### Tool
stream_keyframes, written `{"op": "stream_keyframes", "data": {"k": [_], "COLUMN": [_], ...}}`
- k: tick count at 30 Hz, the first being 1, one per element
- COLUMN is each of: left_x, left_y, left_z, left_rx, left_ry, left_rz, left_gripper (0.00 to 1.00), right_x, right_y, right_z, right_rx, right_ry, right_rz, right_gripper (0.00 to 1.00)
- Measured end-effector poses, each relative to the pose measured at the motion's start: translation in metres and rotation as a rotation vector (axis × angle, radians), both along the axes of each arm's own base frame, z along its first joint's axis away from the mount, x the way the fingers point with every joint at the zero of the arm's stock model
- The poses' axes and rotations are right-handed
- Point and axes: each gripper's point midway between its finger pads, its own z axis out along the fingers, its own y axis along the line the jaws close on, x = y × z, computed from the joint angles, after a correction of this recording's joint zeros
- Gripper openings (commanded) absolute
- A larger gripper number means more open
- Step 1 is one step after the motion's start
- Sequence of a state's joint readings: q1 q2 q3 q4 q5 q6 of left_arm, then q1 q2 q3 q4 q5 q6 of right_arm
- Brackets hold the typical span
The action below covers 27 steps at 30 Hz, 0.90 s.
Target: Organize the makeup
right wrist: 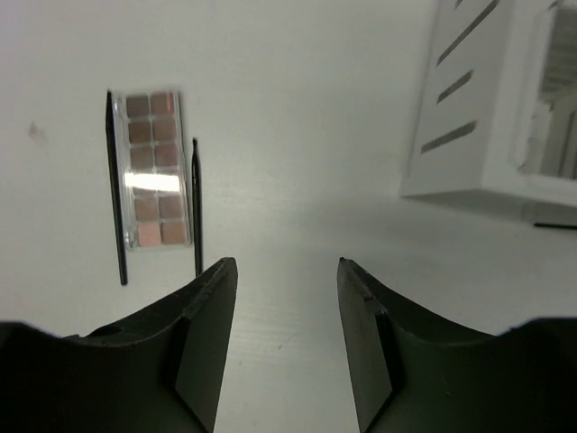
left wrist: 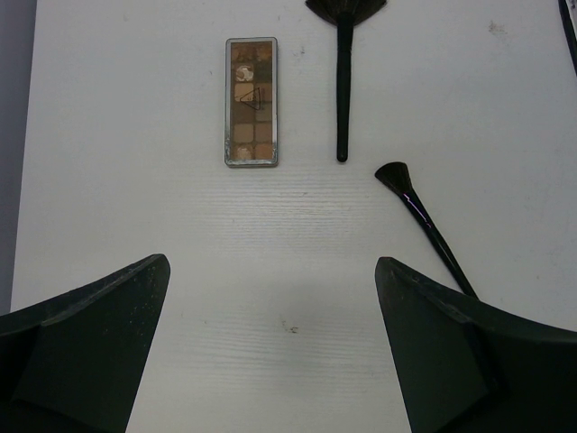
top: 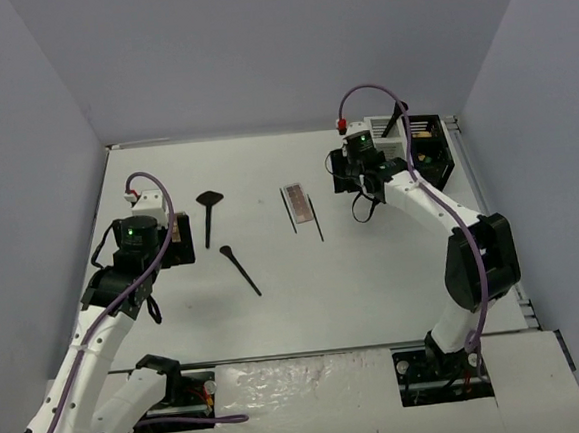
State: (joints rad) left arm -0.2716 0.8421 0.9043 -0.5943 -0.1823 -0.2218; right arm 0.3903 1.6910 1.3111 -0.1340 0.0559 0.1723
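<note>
fan brush (top: 209, 215): black, lay flat on the bench (top: 374, 270) with its splayed head pointing away from me. I took it as my marker for everything else.
brown palette (left wrist: 251, 102): lay flat just left of the fan brush, its long side parallel to the brush handle, not touching it.
small brush (top: 240, 268): lay near the handle end of the fan brush, to its right and closer to my bases. It was apart from it, its handle slanting off to the right.
pink palette (top: 295, 204): lay well to the right of the fan brush, with glare on its clear lid.
thin applicators (right wrist: 196, 207): two black sticks, also right of the fan brush, one along each long side of the pink palette.
left pincer (left wrist: 272, 271): my fingers stood spread wide with nothing between them. It was over bare bench, nearer me than the fan brush and a little to its left.
right pincer (right wrist: 287, 269): my fingers stood partly apart and gripped nothing. It was far right of the fan brush, beyond the pink palette.
white organizer (right wrist: 478, 99): slatted, farther right of the fan brush than my right pincer.
black organizer (top: 430, 150): farthest right of the fan brush, beside the white organizer.
upright handle (top: 394, 120): a dark stick rose from the organizers, but I could not tell from which box.
</note>
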Motion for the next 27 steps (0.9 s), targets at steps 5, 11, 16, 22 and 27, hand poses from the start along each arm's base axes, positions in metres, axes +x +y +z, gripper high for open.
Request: {"op": "stream_keyframes", "data": {"k": [5,11,16,22,27], "left_x": [0.0,0.001,0.001,0.001,0.001], "left_y": [0.0,-0.001,-0.001,-0.002,-0.003], "left_z": [-0.001,-0.002,-0.002,-0.003,-0.003], "left_rx": [0.0,0.001,0.0,-0.004,-0.008], "left_ry": [0.004,0.009,0.009,0.011,0.013], "left_rz": [-0.002,-0.002,-0.003,-0.008,-0.011], "left_gripper": [0.97,0.97,0.97,0.97,0.97], "right_x": [-0.016,-0.026,-0.036,-0.035,-0.031], "right_y": [0.022,0.041,0.048,0.056,0.058], "right_z": [-0.043,-0.091,-0.116,-0.114,-0.12], "right_rx": [-0.025,-0.047,-0.053,-0.049,-0.052], "right_ry": [0.114,0.227,0.293,0.287,0.294], "right_rz": [0.057,0.109,0.139,0.155,0.155], "right_gripper": [0.42,0.42,0.42,0.42,0.41]}}
